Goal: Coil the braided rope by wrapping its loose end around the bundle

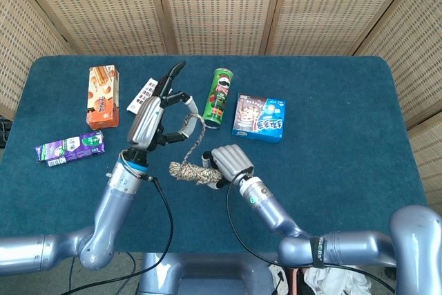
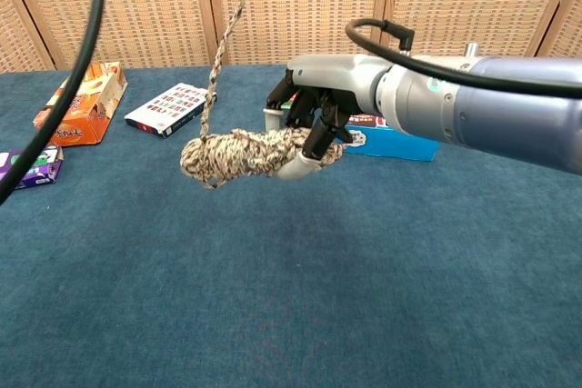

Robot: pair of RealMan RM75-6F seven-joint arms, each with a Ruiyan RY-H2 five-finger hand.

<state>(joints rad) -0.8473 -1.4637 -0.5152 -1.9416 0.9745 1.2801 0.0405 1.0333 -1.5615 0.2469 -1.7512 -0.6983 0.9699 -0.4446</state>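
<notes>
Mid-wrap, the right hand gripped the bundle above the tabletop while the left hand pinched the loose end taut above it, which, I judged, next needed circling around the bundle.

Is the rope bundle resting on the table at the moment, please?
No, the right hand holds the rope bundle in the air above the table.

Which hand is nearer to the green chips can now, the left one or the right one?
Right. The left hand is raised high above the table, holding the rope end; the right hand grips the rope bundle nearer the can.
</notes>
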